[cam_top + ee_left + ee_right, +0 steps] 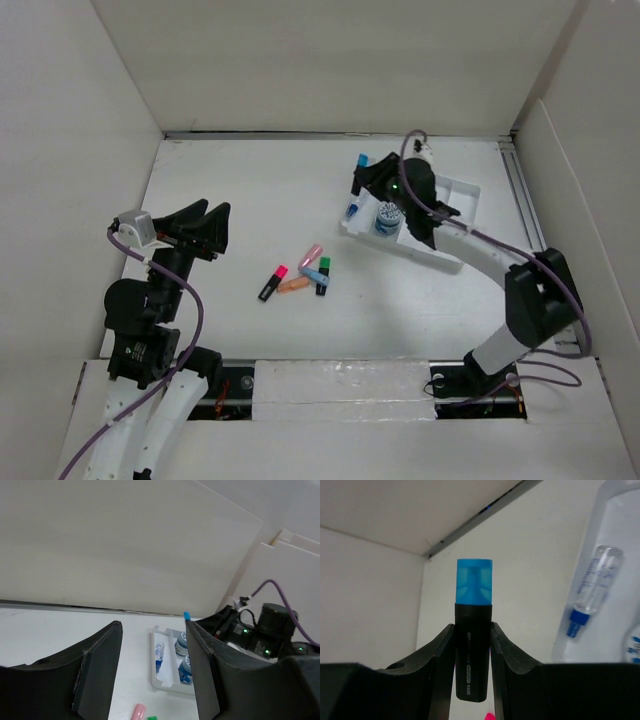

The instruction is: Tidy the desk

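Observation:
The white desk carries a cluster of several highlighters at its middle. My right gripper is shut on a blue-capped black highlighter, held above the left end of the white compartment tray. The blue cap also shows in the top view. The tray holds a small clear bottle with a blue cap and two blue-and-white jars. My left gripper is open and empty, above the desk's left side, left of the highlighters.
White walls enclose the desk at the back and both sides. A pink highlighter end and a green cap show low in the left wrist view. The right arm reaches over the tray's near side.

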You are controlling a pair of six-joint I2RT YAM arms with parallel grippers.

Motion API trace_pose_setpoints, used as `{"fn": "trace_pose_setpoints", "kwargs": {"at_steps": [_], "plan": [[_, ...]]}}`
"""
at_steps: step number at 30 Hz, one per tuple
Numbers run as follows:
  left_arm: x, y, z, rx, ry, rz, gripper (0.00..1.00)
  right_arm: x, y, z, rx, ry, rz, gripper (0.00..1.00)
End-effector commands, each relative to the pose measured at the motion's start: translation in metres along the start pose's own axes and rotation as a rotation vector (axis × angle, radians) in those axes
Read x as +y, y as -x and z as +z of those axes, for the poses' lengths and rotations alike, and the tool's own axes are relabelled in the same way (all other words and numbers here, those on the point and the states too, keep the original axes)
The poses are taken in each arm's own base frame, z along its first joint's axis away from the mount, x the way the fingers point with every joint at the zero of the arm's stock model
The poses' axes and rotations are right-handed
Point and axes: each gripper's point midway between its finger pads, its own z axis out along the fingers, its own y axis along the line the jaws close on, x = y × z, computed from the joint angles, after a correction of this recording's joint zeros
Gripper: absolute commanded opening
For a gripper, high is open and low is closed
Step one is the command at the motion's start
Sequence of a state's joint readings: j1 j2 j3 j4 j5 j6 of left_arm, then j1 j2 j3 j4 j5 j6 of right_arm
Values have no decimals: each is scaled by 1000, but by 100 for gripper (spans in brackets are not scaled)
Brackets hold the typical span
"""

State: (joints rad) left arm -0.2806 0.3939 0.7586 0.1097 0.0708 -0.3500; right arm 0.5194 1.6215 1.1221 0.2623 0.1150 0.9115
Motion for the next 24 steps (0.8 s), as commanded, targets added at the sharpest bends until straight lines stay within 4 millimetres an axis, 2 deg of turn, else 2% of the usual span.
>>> {"fn": "trace_pose_setpoints", "kwargs": {"at_steps": [1, 2, 3, 7, 10, 13, 14, 16, 17, 18, 19, 20, 21, 23, 24], "plan": [[-10, 17, -1, -56, -38, -3, 49, -23, 35, -25, -98, 2, 92, 10], [-11, 18, -1, -61, -42, -4, 49, -44, 42, -37, -131, -41, 99, 10], [-12, 17, -2, -59, -48, -5, 49, -71, 63, -41, -183, -100, 111, 11], [-13, 15, 0, -49, -54, -10, 49, -141, 76, -51, -164, -237, 163, 11], [-13, 15, 0, -53, -54, -8, 49, -174, 72, -50, -131, -292, 205, 11], [-10, 12, 2, -39, -43, -9, 49, -193, 65, -48, -106, -307, 249, 12], [-11, 13, 2, -43, -46, -9, 49, -200, 69, -49, -113, -319, 261, 13], [-10, 12, 3, -42, -44, -7, 49, -209, 70, -51, -121, -334, 281, 19], [-9, 11, 3, -39, -39, -8, 49, -213, 73, -53, -131, -341, 285, 24], [-8, 9, 4, -31, -35, -8, 49, -214, 74, -54, -139, -343, 288, 34], [-8, 9, 4, -30, -37, -8, 49, -213, 78, -55, -158, -346, 283, 40], [-10, 10, 4, -33, -43, -8, 49, -211, 81, -58, -172, -343, 280, 45], [-10, 11, 3, -37, -45, -7, 49, -209, 84, -59, -179, -337, 275, 55], [-8, 10, 4, -37, -37, -6, 49, -197, 91, -67, -201, -306, 264, 65], [-7, 8, 5, -29, -31, -7, 49, -197, 98, -70, -240, -312, 255, 76]]}}
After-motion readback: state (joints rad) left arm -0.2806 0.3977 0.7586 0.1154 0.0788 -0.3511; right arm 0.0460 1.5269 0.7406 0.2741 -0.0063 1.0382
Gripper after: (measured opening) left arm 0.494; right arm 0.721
